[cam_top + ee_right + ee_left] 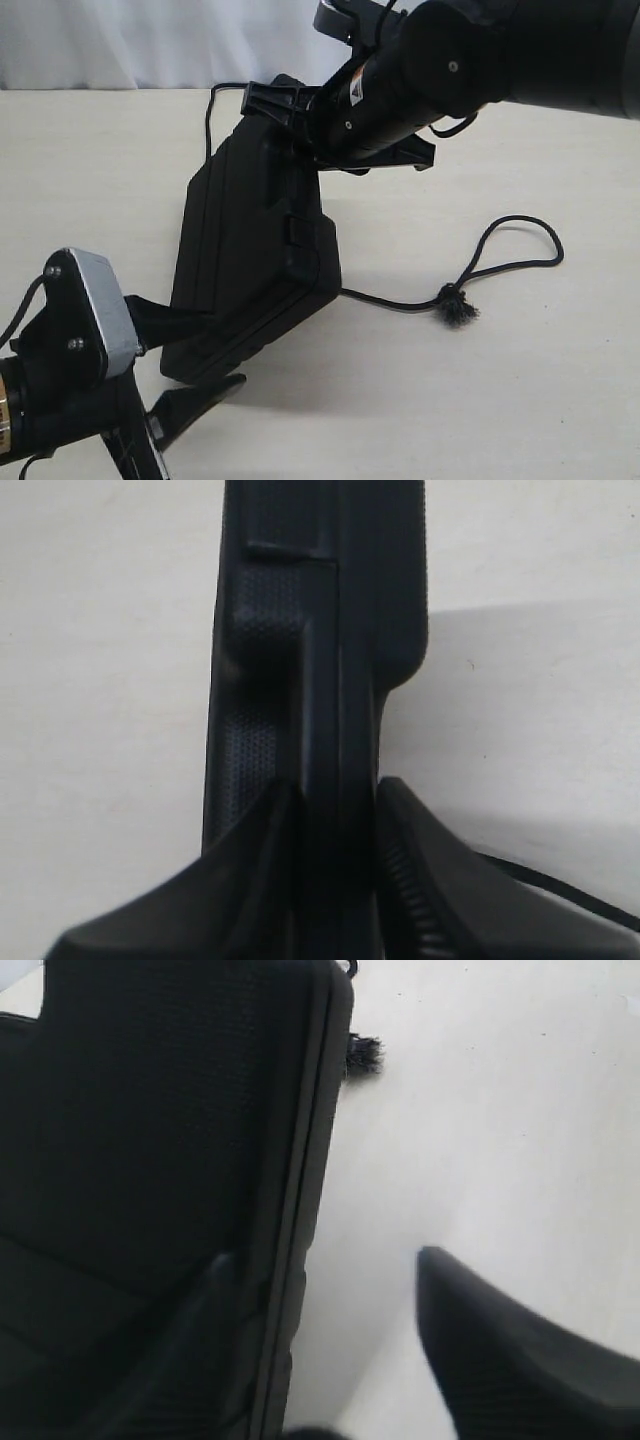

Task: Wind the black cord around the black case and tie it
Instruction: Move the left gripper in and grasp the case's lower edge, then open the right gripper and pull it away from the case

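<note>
The black case (250,230) is tilted up, its near corner held off the table and its far end raised. My right gripper (275,100) is shut on that raised end; in the right wrist view its fingers (420,860) clamp the case's edge (330,630). My left gripper (215,348) stands open at the case's low corner. One of its fingers lies against the case (150,1110) and the other finger (500,1360) is over the bare table. The black cord (520,262) comes out from under the case. It loops to the right and ends in a frayed knot (458,305), also seen in the left wrist view (365,1055).
The pale table (500,400) lies under everything. Another stretch of the cord (210,115) curves behind the case's far left side. The right arm's own cable hangs beside the right gripper. A white curtain hangs along the back.
</note>
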Tool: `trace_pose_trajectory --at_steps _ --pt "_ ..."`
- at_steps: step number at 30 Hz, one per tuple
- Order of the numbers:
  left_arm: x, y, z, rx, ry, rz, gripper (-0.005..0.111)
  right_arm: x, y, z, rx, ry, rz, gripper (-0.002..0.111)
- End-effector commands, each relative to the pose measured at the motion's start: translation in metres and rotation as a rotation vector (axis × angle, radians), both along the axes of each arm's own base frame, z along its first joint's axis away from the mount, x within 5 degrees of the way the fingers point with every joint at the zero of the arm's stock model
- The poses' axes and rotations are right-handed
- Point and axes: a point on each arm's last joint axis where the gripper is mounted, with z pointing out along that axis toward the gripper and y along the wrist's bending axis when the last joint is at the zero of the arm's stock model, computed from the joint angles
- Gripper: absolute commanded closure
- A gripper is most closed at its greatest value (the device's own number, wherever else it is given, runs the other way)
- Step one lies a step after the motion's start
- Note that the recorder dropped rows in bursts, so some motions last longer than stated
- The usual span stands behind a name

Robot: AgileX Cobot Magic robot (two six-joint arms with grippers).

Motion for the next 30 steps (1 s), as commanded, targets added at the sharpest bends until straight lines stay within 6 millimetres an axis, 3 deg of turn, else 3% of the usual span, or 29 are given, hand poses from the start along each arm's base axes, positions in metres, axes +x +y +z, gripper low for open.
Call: trace_pose_trajectory --at_steps 1,7,10,14,19,30 --pt "-0.001 -0.003 0.002 -0.005 -0.043 -0.040 0.029 0.000 0.000 0.014 0.055 -0.037 -0.008 0.104" --pt "0.003 -0.006 -0.001 0.079 -0.147 -0.104 0.027 -0.002 0.002 0.014 0.099 -0.004 -0.027 0.104" --pt "0.011 -0.006 -0.011 0.143 -0.192 -0.078 0.027 -0.002 0.003 0.014 0.118 0.007 -0.034 0.104" --pt "0.025 -0.007 -0.015 0.102 -0.267 0.024 0.027 -0.004 0.006 0.015 0.173 0.040 -0.056 0.104" --pt "0.034 -0.001 -0.029 0.157 -0.210 0.133 0.027 -0.005 0.010 0.017 0.251 0.072 -0.081 0.104" --pt "0.063 -0.012 -0.036 0.112 -0.134 0.295 0.027 -0.006 0.012 0.017 0.286 0.096 -0.095 0.104"
